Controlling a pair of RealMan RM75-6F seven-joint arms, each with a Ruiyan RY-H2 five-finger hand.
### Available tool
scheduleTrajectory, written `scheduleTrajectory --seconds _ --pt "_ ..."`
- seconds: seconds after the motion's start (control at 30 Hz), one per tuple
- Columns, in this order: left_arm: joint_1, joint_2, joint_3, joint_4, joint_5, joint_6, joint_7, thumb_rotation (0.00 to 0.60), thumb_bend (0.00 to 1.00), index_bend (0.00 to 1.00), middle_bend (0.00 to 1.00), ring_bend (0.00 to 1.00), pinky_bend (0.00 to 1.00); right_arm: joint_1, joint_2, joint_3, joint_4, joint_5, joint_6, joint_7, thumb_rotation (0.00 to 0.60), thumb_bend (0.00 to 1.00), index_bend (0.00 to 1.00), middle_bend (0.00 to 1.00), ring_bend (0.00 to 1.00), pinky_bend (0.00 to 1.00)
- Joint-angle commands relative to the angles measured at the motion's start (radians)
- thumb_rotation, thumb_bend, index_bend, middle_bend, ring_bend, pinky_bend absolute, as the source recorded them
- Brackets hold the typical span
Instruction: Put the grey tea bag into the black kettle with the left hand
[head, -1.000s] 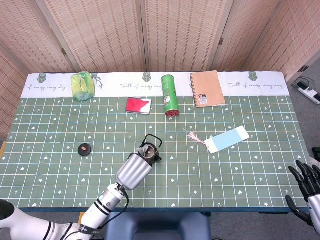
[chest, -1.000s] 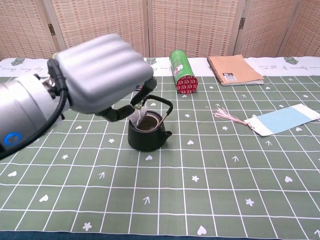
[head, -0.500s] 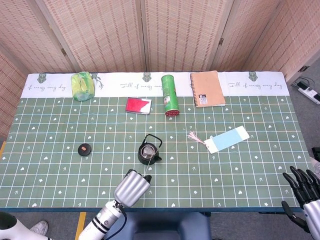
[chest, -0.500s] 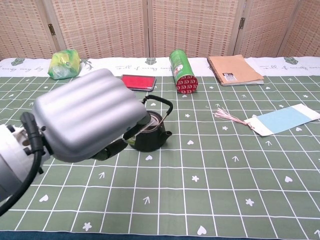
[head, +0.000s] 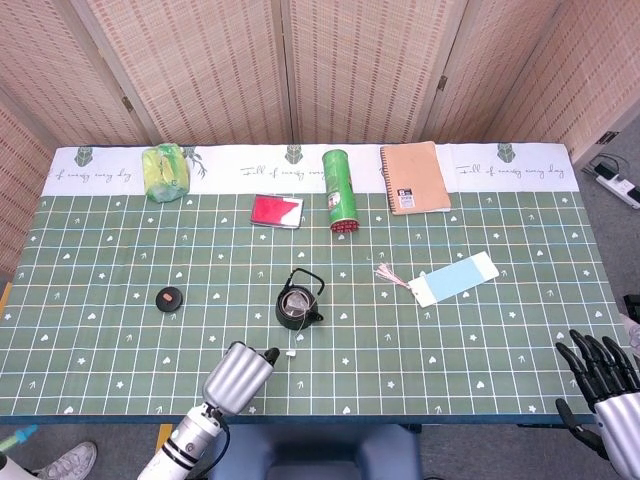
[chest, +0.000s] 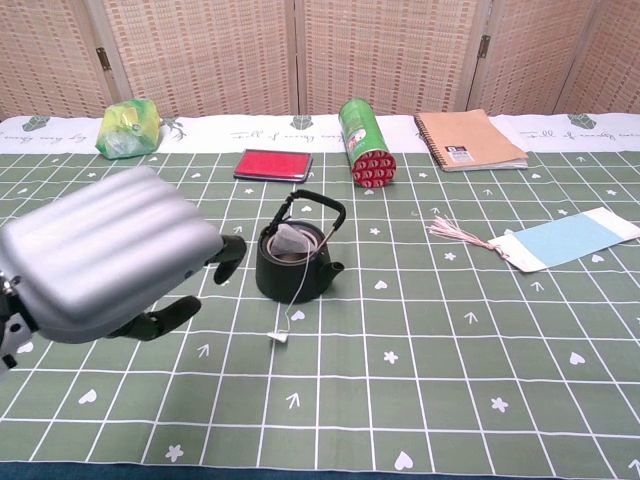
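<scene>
grey tea bag (chest: 291, 240) in black kettle (chest: 293, 264), string trailing toward frame bottom | left robot hand (chest: 105, 262) empty, fingers apart | right robot hand (head: 600, 375) spread, empty

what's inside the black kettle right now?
The grey tea bag sits in the open mouth of the black kettle; its string hangs over the rim, and its tag lies on the table. The kettle's wall hides everything deeper.

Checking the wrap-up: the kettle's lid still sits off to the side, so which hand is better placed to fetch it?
Left. The left hand is over the table near the small lid and black kettle; the right hand hangs off the far right edge.
</scene>
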Motion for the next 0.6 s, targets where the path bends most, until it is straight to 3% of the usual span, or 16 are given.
scheduleTrajectory --seconds 0.03,0.17,0.27,0.43,0.6 --pt "0.034 0.019 0.013 0.014 0.013 0.013 -0.036 0.600 0.24 0.28 1.00 1.00 1.00 0.002 -0.003 -0.003 -0.004 -0.003 -0.009 -0.012 0.600 0.41 0.00 0.00 0.00 0.00" --pt "0.053 0.059 -0.005 0.001 0.043 0.027 -0.103 0.600 0.19 0.16 1.00 1.00 1.00 0.004 -0.005 -0.001 -0.010 0.006 -0.016 -0.019 0.600 0.41 0.00 0.00 0.00 0.00" --pt "0.055 0.110 -0.049 -0.067 -0.016 -0.001 -0.194 0.600 0.20 0.09 1.00 1.00 1.00 0.008 -0.005 0.003 -0.014 0.016 -0.025 -0.018 0.600 0.41 0.00 0.00 0.00 0.00" --pt "-0.007 0.221 -0.208 -0.269 -0.361 -0.162 -0.357 0.600 0.29 0.03 1.00 1.00 1.00 0.018 -0.004 0.007 -0.023 0.035 -0.049 -0.020 0.600 0.41 0.00 0.00 0.00 0.00" --pt "-0.109 0.316 -0.346 -0.344 -0.690 -0.339 -0.500 0.600 0.31 0.03 1.00 1.00 1.00 0.023 0.000 0.012 -0.026 0.051 -0.059 -0.011 0.600 0.41 0.00 0.00 0.00 0.00"
